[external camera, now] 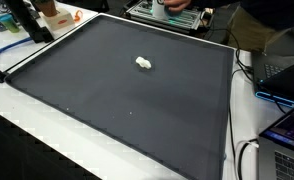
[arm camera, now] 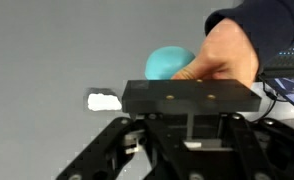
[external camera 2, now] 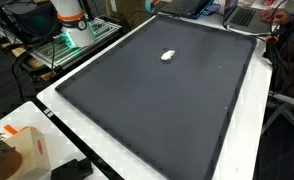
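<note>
Pincer [arm camera: 192, 100] is seen half open, most likely holding something, high above the table; the white lump [arm camera: 104, 99] lies well away from it on the mat, untouched. Grasping the lump is judged not yet begun: opening and lowering over the lump are called for.

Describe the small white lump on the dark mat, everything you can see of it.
The white lump is small, pale and irregular in outline. It may be crumpled paper or some soft material, but it is too small to tell. It lies alone on the dark mat, well inside the mat's edges in both exterior views. Nothing but the mat touches it.
</note>
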Controlling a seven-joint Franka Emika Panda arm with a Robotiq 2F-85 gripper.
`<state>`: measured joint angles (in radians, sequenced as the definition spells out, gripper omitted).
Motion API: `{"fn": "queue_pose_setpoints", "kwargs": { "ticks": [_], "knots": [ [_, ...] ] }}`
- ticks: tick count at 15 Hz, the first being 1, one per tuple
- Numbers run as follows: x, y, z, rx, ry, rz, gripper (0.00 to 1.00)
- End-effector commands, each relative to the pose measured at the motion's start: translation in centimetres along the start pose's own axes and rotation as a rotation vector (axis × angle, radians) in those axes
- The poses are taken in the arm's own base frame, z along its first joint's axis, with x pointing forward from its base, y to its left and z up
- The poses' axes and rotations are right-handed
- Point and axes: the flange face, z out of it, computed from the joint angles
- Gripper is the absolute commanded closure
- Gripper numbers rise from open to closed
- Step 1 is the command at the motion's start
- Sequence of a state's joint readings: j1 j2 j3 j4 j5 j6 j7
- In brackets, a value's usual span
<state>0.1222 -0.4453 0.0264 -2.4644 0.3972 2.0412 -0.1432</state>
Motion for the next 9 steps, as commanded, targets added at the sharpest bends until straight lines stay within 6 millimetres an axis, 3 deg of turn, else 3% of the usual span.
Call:
{"fn": "queue_pose_setpoints", "kwargs": {
  "ticks": [1, 5, 6, 9],
  "knots": [
    [-0.7, -0.1, 0.0, 0.018, -0.007, 0.022, 0.78],
    [-1.1, -0.7, -0.8, 0.014, 0.030, -0.011, 0.78],
    [-0.1, -0.1, -0.3, 0.000, 0.005, -0.001, 0.53],
    [-0.3, -0.5, -0.8, 0.000, 0.017, -0.010, 0.53]
  ]
}}
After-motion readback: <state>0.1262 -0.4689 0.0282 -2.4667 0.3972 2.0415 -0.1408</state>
